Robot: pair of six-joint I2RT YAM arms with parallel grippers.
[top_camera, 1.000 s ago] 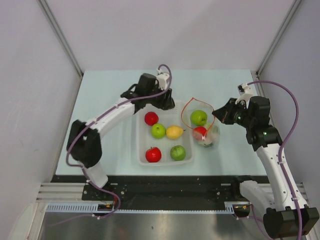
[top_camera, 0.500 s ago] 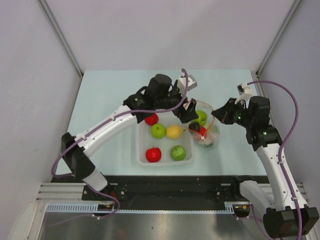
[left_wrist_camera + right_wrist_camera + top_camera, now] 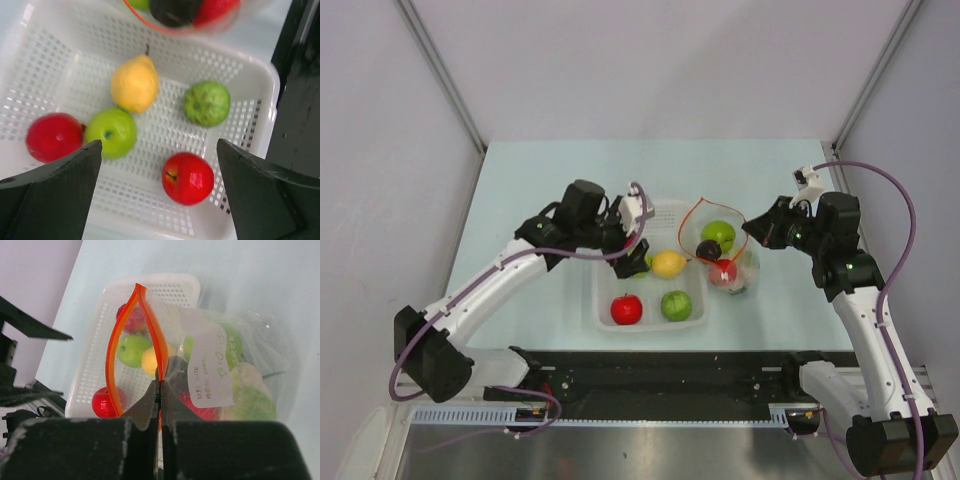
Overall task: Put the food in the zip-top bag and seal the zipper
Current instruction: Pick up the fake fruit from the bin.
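Observation:
The clear zip-top bag (image 3: 732, 262) lies right of the white basket, and its red zipper (image 3: 692, 215) is held open in a loop. Inside it are a green fruit (image 3: 717, 236), a dark lump (image 3: 708, 249), a red fruit (image 3: 724, 271) and pale cabbage. My right gripper (image 3: 752, 231) is shut on the zipper strip (image 3: 161, 356) at the bag's right edge. My left gripper (image 3: 632, 254) hangs open and empty over the basket. In the left wrist view its fingers (image 3: 60, 190) frame a red apple (image 3: 187, 178), with a green apple (image 3: 116, 132), another red fruit (image 3: 53, 137), a yellow lemon (image 3: 134, 83) and a bumpy green fruit (image 3: 206, 103).
The white perforated basket (image 3: 692, 318) sits mid-table, touching the bag's left side. The black rail of the arm bases (image 3: 660, 370) runs along the near edge. Grey walls close in the left, back and right of the pale table (image 3: 530, 190).
My left gripper went from the basket's far side to over the bag mouth, left the dark lump in the bag, then swung back over the basket, open. The right gripper held still.

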